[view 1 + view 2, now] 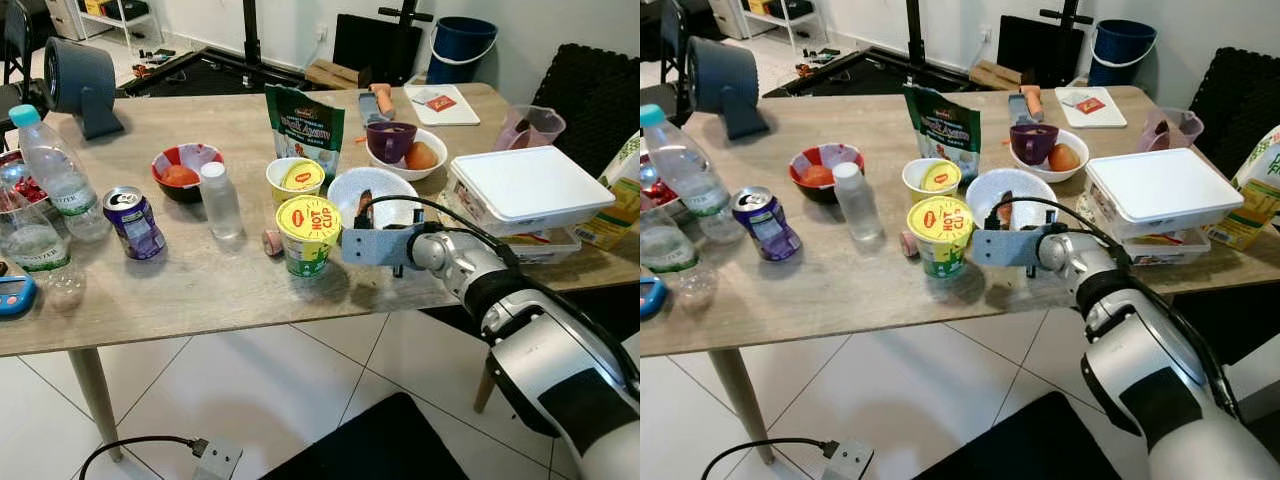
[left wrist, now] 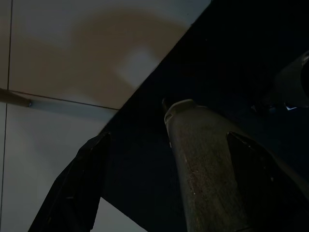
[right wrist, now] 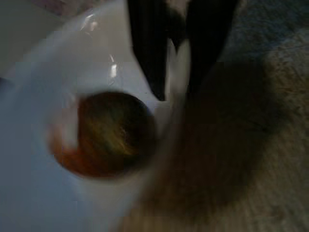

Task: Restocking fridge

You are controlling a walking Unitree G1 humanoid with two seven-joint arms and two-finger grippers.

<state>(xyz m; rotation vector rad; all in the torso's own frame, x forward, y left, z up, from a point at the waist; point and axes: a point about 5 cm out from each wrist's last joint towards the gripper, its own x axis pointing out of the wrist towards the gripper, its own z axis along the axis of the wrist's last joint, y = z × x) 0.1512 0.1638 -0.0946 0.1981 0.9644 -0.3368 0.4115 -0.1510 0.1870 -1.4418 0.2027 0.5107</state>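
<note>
Nearest to us, our right arm reaches forward over the table (image 1: 200, 290) edge, and our right gripper (image 1: 364, 207) is at the near rim of the white bowl (image 1: 395, 188). In the right wrist view the two black fingers (image 3: 147, 53) point down at that rim. They stand only a little apart, one on each side of the thin wall as it seems, but the picture is blurred, so we cannot tell if they already pinch the rim. Just beyond the fingertips, inside the bowl, lies a round dark red fruit (image 3: 108, 135), touching the bowl's floor.

We judge that the step in hand is the taking of this bowl with its fruit, as one of the things for the fridge. The next move calls for a firm closing on the rim, then a level lift, because the fruit can roll and the wall is thin and smooth.

Just to the left of the gripper stands the Hot Cup (image 1: 308, 234), close enough to be knocked over in a sideways pull. Behind it is a second cup (image 1: 296, 181) and a green pouch (image 1: 305, 128). To the right of the gripper lies the white box (image 1: 525, 185). Further left are a small bottle (image 1: 220, 200), a can (image 1: 133, 222) and a red bowl (image 1: 187, 171).

Our left gripper (image 2: 140, 188) hangs idle over the floor tiles, fingers spread.
</note>
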